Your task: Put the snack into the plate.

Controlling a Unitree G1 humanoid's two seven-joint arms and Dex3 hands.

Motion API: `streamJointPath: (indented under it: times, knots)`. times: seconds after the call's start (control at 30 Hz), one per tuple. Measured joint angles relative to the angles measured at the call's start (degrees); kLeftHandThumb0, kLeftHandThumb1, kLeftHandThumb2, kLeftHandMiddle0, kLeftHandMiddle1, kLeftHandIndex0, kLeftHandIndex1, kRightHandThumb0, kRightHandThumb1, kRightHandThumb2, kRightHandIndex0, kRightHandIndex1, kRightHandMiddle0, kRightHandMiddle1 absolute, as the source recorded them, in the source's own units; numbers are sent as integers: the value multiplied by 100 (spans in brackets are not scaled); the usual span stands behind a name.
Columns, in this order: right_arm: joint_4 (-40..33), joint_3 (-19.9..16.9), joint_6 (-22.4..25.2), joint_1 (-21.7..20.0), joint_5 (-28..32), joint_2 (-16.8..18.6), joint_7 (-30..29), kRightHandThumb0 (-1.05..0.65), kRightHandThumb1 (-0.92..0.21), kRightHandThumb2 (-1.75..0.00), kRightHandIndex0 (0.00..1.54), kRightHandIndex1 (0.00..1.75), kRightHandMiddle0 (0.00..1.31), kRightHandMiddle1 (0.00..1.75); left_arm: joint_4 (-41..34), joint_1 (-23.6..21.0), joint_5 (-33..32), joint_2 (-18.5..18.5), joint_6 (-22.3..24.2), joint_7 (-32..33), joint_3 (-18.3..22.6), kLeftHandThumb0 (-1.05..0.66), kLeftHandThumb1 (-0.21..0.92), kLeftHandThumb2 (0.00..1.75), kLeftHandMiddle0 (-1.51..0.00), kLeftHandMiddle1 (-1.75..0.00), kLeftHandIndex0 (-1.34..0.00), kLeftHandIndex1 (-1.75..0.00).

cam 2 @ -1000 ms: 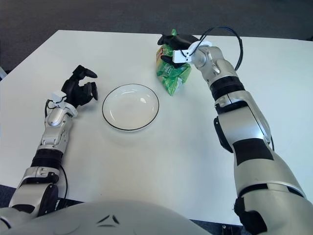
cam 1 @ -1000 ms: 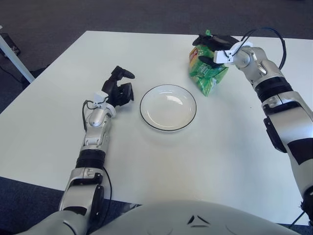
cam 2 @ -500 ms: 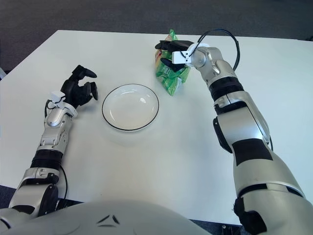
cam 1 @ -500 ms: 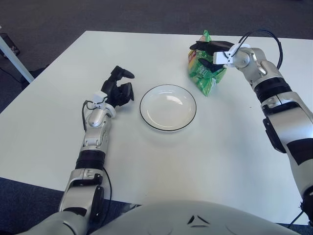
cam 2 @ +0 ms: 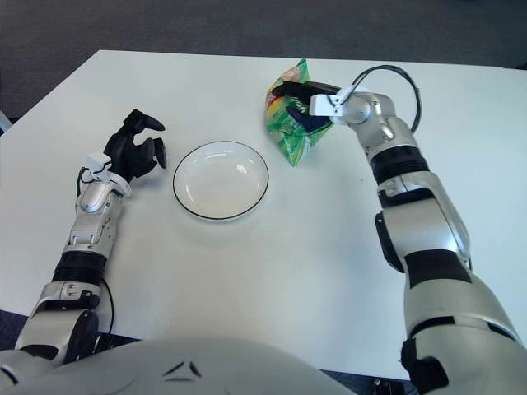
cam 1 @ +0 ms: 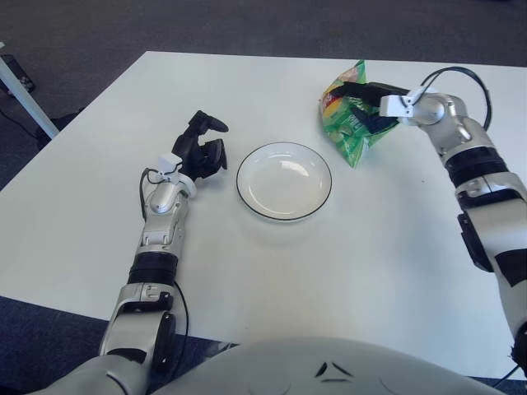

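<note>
The snack, a green bag [cam 1: 349, 138], stands tilted at the back right of the white table, just beyond and to the right of the plate. My right hand [cam 1: 366, 104] is shut on the bag's upper part, with one black finger over the top edge and others against its side. The white plate [cam 1: 284, 183], with a dark rim, lies in the middle of the table with nothing in it. My left hand [cam 1: 203, 148] shows to the left of the plate, fingers relaxed and half curled, holding nothing.
The white table [cam 1: 272, 271] spreads wide in front of the plate and to its left. Its far edge runs close behind the snack bag. A dark carpeted floor [cam 1: 165, 25] surrounds the table.
My right wrist has swung to the right and the fingers have closed round the bag. The bag has tipped up and shifted slightly right. The left arm has not moved.
</note>
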Motion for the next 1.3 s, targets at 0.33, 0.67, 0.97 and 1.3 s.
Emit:
streamJointPath:
  times: [0.33,0.67,0.97,1.3]
  knots:
    - [-1718,-526,465,1244,564,-635,572,-82,-92,-129,12,8,0,54,71,9,2,28,-1,-3,9,-36,80,69,-103,-175,-27,-175]
    - [-2599,-1059,445,2076,913,-1136,750,-84,-92,-129,14,9,0,54,186,-56,10,28,-93,-9,16,-36,80,69,-102,-175,-27,-175]
    - [-3045,-1565,379,2810,1294,-1475,795,-89,-92,-129,18,10,0,61,209,-44,96,35,-123,19,16,-36,80,69,-103,-175,-27,-175]
    - [-3494,-1895,597,3181,1465,-1585,834,-93,-92,-120,22,13,0,68,244,-42,202,57,-114,127,36,-36,80,69,-103,-175,-27,-175]
